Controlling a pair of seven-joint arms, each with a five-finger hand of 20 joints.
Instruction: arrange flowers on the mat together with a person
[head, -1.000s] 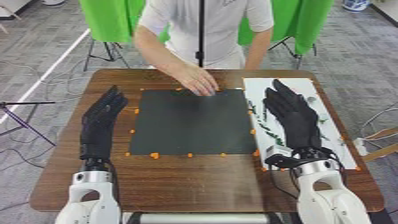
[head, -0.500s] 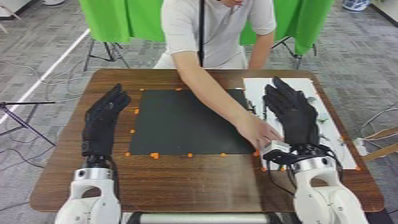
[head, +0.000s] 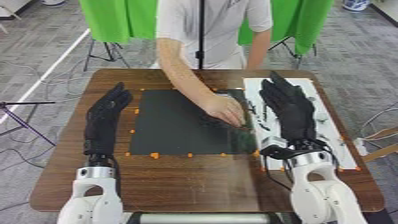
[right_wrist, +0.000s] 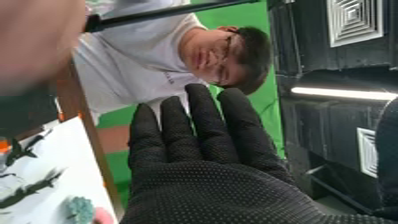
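Flowers (right_wrist: 80, 209) partly behind right hand (head: 290, 107)

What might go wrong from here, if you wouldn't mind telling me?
The person's hand is working over the dark mat, close beside the robot's right hand, so a swing inward might bump it. That robot hand is also over the white sheet, where leafy stems lie, so lowering it could press or shift them.
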